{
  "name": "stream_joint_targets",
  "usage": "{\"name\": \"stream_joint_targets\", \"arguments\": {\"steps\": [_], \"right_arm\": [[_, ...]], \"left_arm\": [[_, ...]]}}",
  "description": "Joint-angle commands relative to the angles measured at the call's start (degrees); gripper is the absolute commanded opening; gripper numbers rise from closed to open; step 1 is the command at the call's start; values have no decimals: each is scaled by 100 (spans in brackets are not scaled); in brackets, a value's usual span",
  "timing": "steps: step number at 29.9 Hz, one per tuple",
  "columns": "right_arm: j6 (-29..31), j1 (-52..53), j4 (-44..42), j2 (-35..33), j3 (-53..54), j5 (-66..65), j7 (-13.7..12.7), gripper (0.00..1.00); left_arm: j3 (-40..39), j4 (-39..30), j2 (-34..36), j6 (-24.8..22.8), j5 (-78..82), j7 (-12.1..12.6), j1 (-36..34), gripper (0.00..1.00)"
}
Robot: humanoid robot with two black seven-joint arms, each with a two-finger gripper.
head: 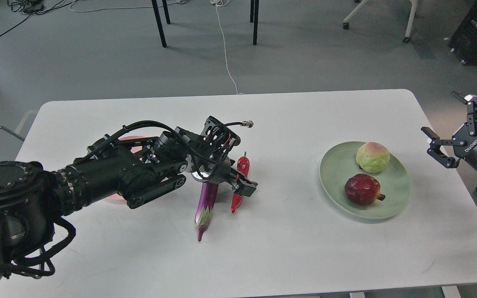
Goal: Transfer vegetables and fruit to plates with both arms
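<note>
The light is bright and even. Soft little shadows sit under things near the left gripper (238,182). The picture looks sharp everywhere.

Eggplant (206,203) beside chili (239,182); both fruits (372,157) on mint plate (398,196)

Left arm (110,174) reaches inward, wrist bent down; right gripper (462,124) spreads its fingers (439,151) wide.

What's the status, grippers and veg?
Left gripper down over eggplant and chili, grip unclear. Right gripper open, empty, off table edge. Both fruit on green plate. Pink plate mostly hidden behind left arm.
</note>
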Motion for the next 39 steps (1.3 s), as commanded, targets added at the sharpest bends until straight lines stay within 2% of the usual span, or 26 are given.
{"name": "stream_joint_targets", "arguments": {"steps": [1,8,11,14,16,17,20,22,30,34,37,39], "right_arm": [[0,-4,4,0,0,0,0,99],[0,-13,4,0,0,0,0,99],[0,-13,4,0,0,0,0,99],[0,-22,4,0,0,0,0,99],[0,-48,4,0,0,0,0,99],[0,-48,4,0,0,0,0,99],[0,-48,4,0,0,0,0,99],[0,-48,4,0,0,0,0,99],[0,-48,13,9,0,0,0,99],[0,-57,4,18,0,0,0,99],[0,-57,4,26,-9,-9,0,99],[0,-57,13,27,-9,-9,0,99]], "left_arm": [[4,1,-1,-9,-6,-1,31,98],[4,1,-1,0,-6,-1,128,96],[4,9,-1,-9,-6,-1,146,90],[-5,62,-1,-44,-49,-1,137,69],[-5,71,-10,-70,-49,7,128,42],[-5,71,-10,-70,-49,16,119,32],[-13,71,-19,-44,-58,121,111,24],[-13,71,-62,-27,-58,157,93,16],[-127,-43,-299,-18,-207,157,-56,13],[-145,-149,-335,-9,-1119,209,-460,14],[-145,-149,-265,-9,-2050,376,-776,14],[-128,-149,-134,-26,-2543,394,-952,14]]}}
